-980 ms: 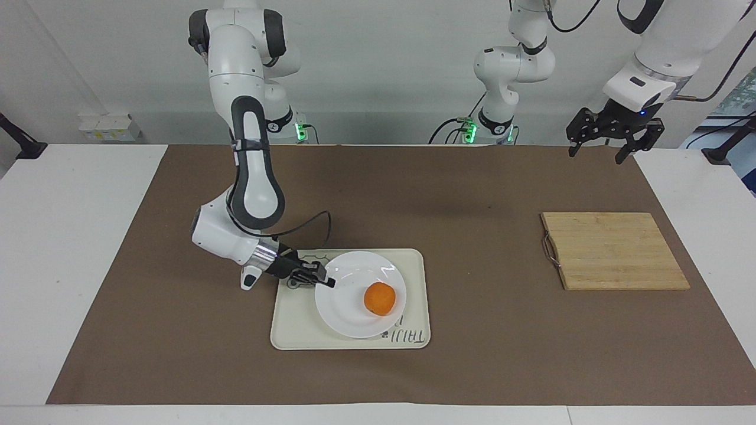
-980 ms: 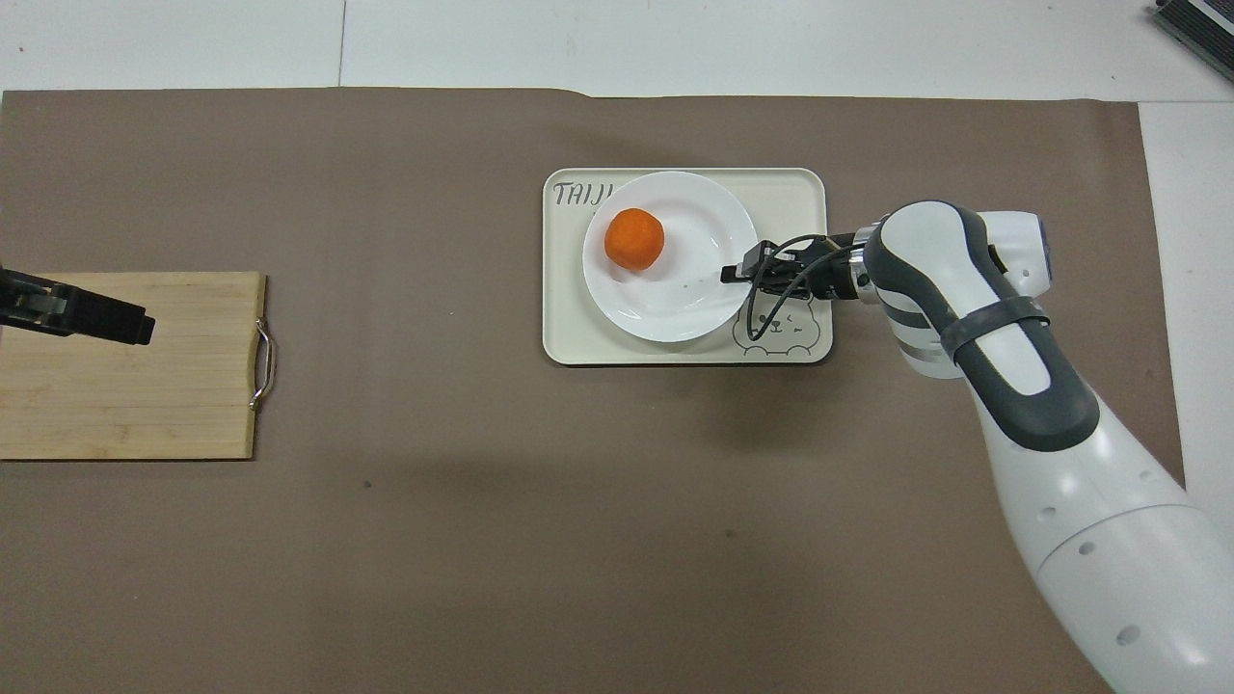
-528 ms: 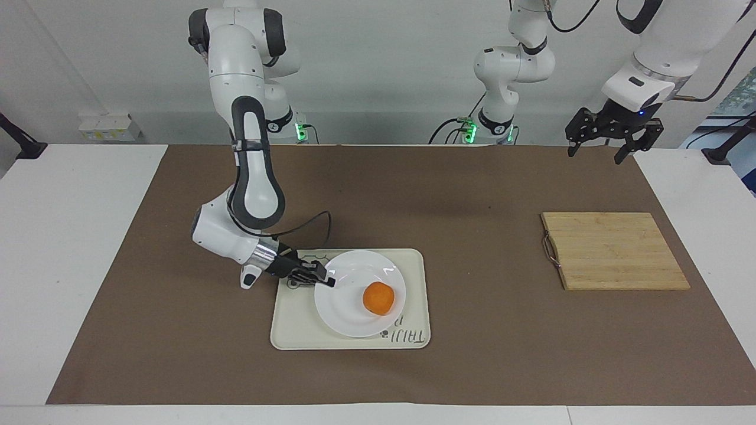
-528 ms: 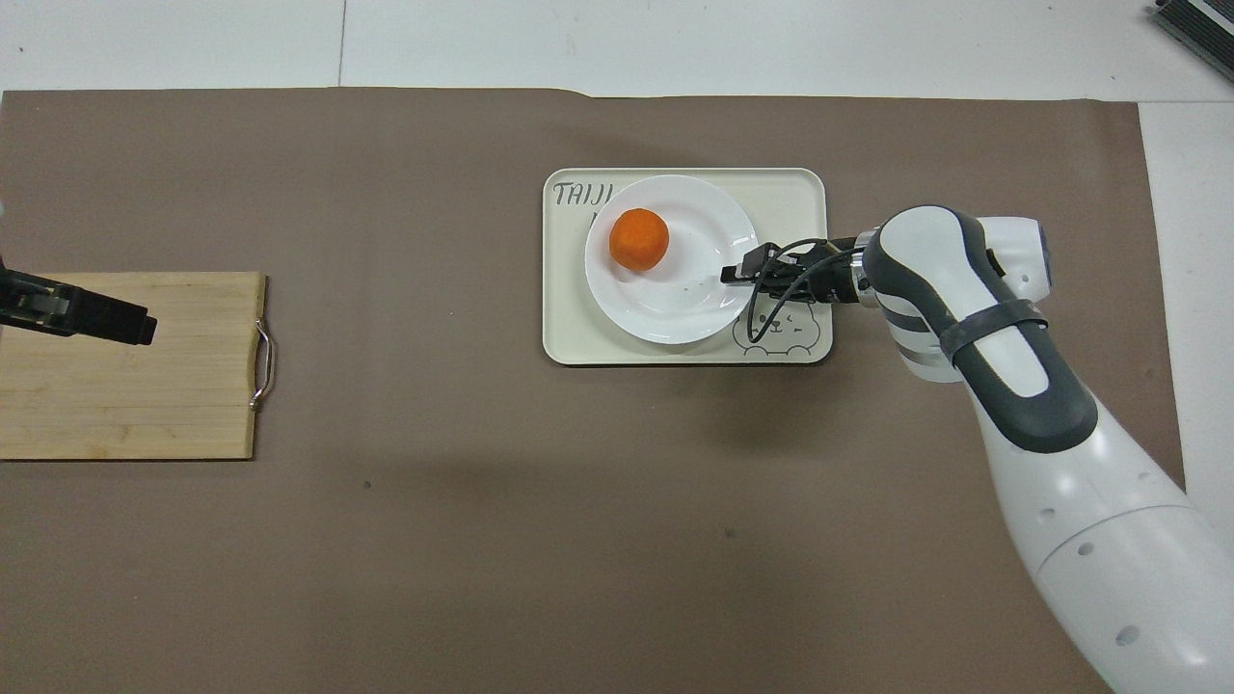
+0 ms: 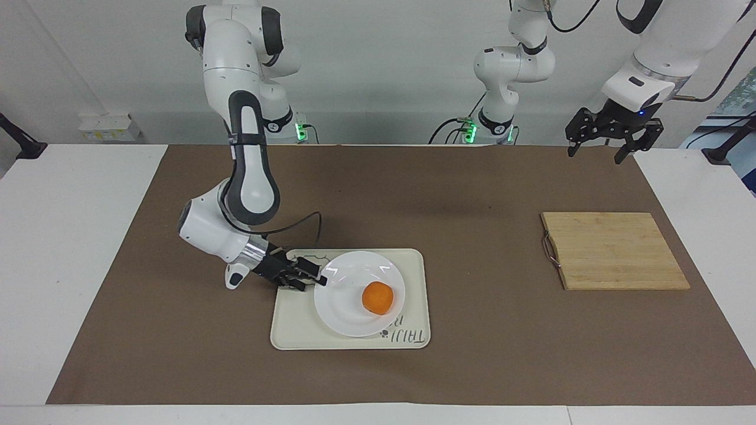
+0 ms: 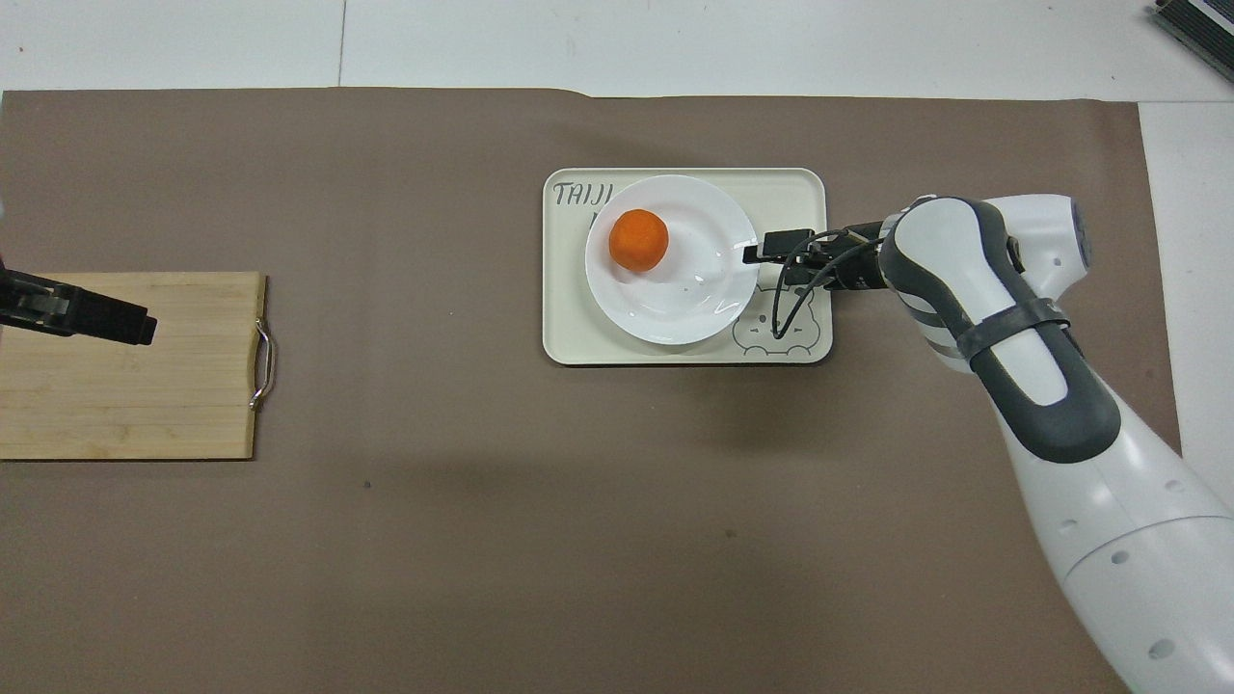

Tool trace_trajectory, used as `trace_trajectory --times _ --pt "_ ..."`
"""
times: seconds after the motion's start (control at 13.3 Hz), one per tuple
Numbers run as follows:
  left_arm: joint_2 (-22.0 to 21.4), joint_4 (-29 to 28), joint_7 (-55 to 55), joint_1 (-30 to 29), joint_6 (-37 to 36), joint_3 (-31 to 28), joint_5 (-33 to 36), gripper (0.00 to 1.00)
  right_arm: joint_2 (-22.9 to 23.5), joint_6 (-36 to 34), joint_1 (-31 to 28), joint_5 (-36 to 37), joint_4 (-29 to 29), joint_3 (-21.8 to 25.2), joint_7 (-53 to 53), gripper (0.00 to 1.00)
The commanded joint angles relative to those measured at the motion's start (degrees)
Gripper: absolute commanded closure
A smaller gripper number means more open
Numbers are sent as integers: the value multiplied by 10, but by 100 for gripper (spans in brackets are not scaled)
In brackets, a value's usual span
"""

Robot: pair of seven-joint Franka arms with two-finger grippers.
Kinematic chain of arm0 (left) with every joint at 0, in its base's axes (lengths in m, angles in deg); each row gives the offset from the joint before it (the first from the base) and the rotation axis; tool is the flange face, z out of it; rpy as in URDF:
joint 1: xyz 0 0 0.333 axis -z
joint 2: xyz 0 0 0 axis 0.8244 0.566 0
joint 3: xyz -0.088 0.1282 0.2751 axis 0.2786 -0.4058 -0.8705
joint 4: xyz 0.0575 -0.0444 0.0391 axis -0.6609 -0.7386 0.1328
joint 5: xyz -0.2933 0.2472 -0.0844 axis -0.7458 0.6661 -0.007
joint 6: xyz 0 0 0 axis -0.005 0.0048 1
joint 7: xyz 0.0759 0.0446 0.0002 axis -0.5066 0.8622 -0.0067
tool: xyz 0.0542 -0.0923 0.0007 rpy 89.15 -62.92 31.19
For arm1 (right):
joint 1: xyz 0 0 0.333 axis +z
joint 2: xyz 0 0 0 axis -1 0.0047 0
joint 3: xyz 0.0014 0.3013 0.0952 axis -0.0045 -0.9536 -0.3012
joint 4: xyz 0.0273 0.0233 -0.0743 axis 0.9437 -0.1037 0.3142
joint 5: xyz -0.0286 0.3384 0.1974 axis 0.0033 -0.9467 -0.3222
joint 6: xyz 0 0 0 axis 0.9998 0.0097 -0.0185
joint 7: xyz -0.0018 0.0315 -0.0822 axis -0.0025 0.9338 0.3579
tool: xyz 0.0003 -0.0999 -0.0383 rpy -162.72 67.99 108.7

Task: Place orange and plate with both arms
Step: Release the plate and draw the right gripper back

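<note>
Presently I read the right claw (image 5: pixel 316 278) low over the cream bear tray (image 5: pixel 289 330), its tips at the plate's rim on the side toward the right arm's end of the counter (image 5: pixel 88 236). Its fingers are apart, not gripping the rim; I cannot tell whether they touch the rim or stand just beside it.

The white plate (image 5: pixel 339 310) rests on the tray, and the orange (image 5: pixel 378 297) sits on the plate, off centre, on the side away from the right claw. From that claw the orange lies straight ahead along the claw's own pointing line, across the plate's well. The plate is round, so no long axis governs the approach; the rim is the only purchase.

The left claw (image 5: pixel 602 149) hangs high with its fingers spread, above the wooden cutting board (image 5: pixel 614 251), well apart from tray and plate; that arm waits.

My judgement: the right arm is much the nearer to both task items. Any drag or lift of the plate risks rolling the orange.
</note>
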Motion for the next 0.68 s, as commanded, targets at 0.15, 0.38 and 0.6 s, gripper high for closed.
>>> trace_trajectory --times 0.15,0.38,0.6 --pt "-12 -15 6 2 8 0 6 0 -31 5 0 122 0 16 -31 0" --pt "-12 -15 7 7 7 0 6 0 -64 4 4 284 0 16 -85 0" --pt "-12 -15 7 7 6 0 5 0 -104 -14 5 415 -3 15 -154 0"
